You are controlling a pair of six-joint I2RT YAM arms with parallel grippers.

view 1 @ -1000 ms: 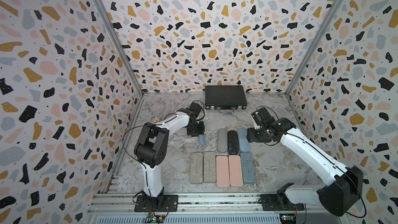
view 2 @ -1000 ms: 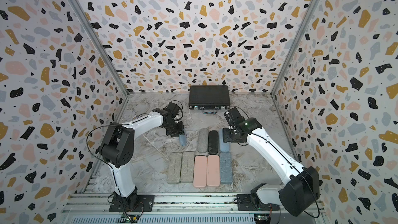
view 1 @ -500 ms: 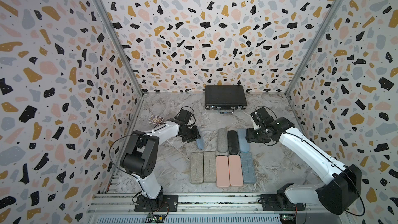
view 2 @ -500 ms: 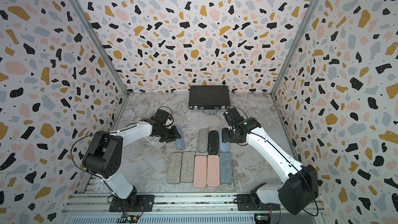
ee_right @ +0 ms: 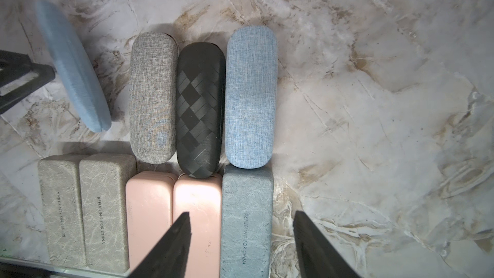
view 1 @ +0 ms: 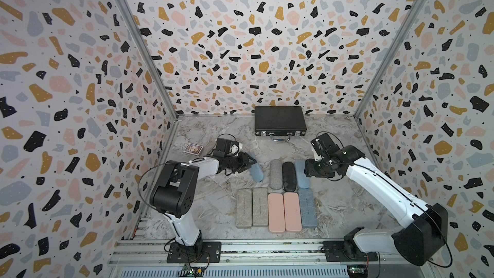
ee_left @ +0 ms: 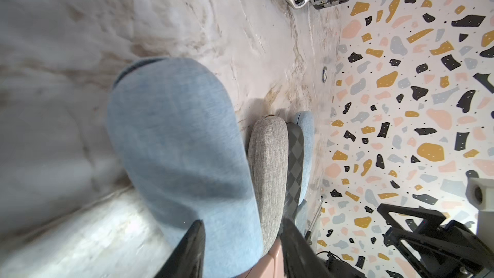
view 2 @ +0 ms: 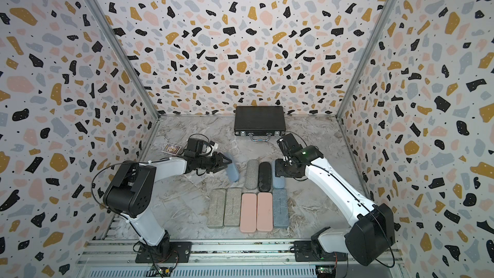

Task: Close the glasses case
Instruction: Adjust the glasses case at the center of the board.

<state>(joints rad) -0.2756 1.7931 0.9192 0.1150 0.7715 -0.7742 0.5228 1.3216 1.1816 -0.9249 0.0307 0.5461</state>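
Observation:
The glasses case [view 1: 257, 172] [view 2: 233, 172] is light blue fabric, shut, with its seam showing at one end, and it rests tilted on its long edge [ee_right: 73, 68]. My left gripper [view 1: 250, 160] [view 2: 227, 162] hovers low over the floor and reaches it from the left. In the left wrist view the case [ee_left: 181, 135] runs between the jaws of the left gripper [ee_left: 243, 223], which stand open with a gap on one side. My right gripper [view 1: 307, 168] [ee_right: 240, 213] hovers open over the row of cases and holds nothing.
Grey [view 1: 276, 173], black woven [view 1: 289, 176] and light blue [view 1: 302, 179] cases lie side by side to the right of the glasses case. Several flat cases, grey-beige, pink [view 1: 284, 212] and blue-grey, fill the row in front. A black briefcase [view 1: 280, 120] stands at the back wall and a small card box [view 1: 193, 148] at the left.
My left arm has swung its elbow out to the left, and its jaws have widened round the blue case. The case has shifted slightly right. The right arm has barely moved.

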